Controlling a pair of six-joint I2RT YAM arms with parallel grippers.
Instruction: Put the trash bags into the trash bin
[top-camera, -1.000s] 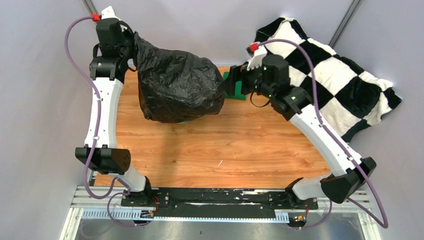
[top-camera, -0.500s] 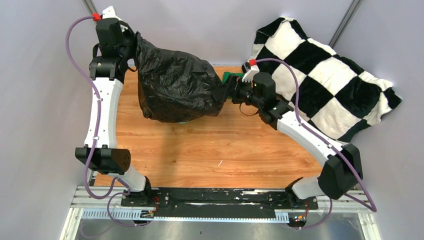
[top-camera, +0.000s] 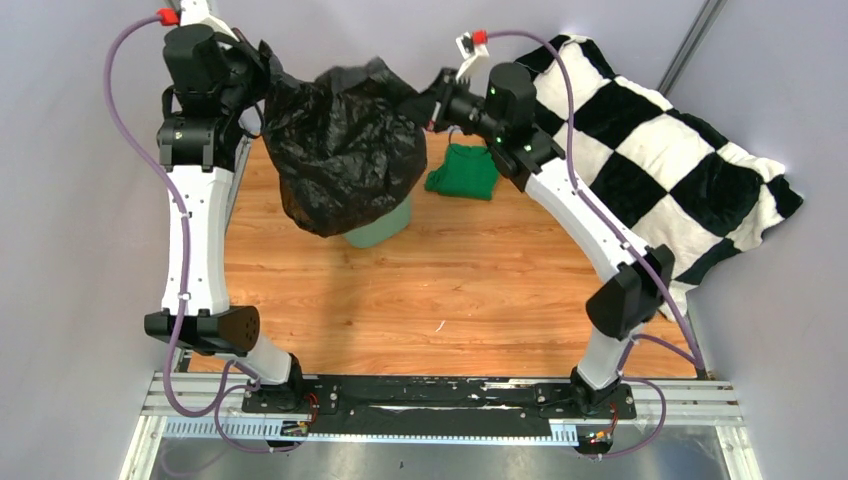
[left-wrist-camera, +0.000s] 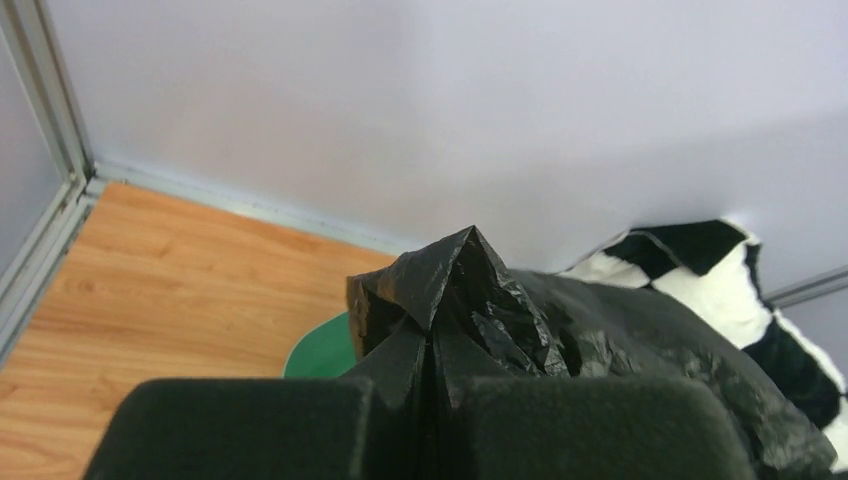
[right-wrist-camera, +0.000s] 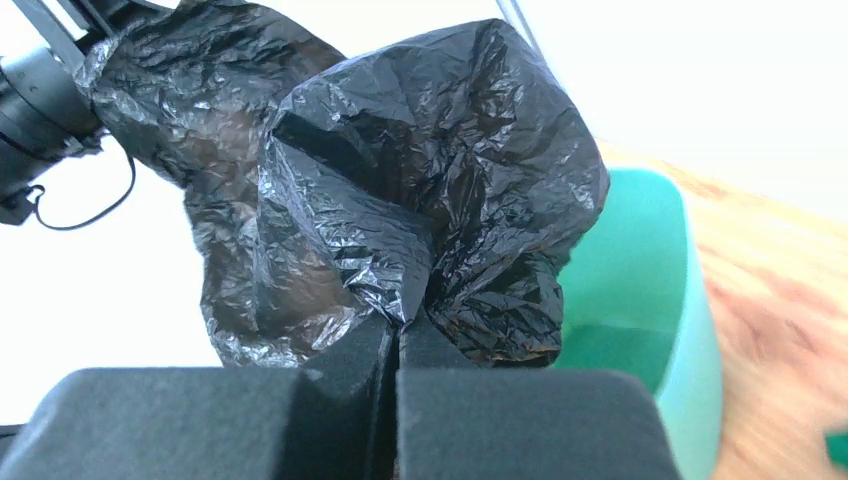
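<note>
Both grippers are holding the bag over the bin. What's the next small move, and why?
Probably lower both grippers together. The left gripper and right gripper each pinch the black bag, which hangs over the mint-green bin with most of its bulk above the rim.

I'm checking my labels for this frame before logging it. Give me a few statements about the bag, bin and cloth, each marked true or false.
1. The left gripper and the right gripper are both shut on the trash bag. True.
2. The trash bag is stuffed fully inside the trash bin. False: it hangs between the two grippers, above the bin.
3. The folded green cloth sits inside the trash bin. False: it lies on the table, to the right of the bin.
4. A checkered blanket lies at the table's right side. True.
</note>
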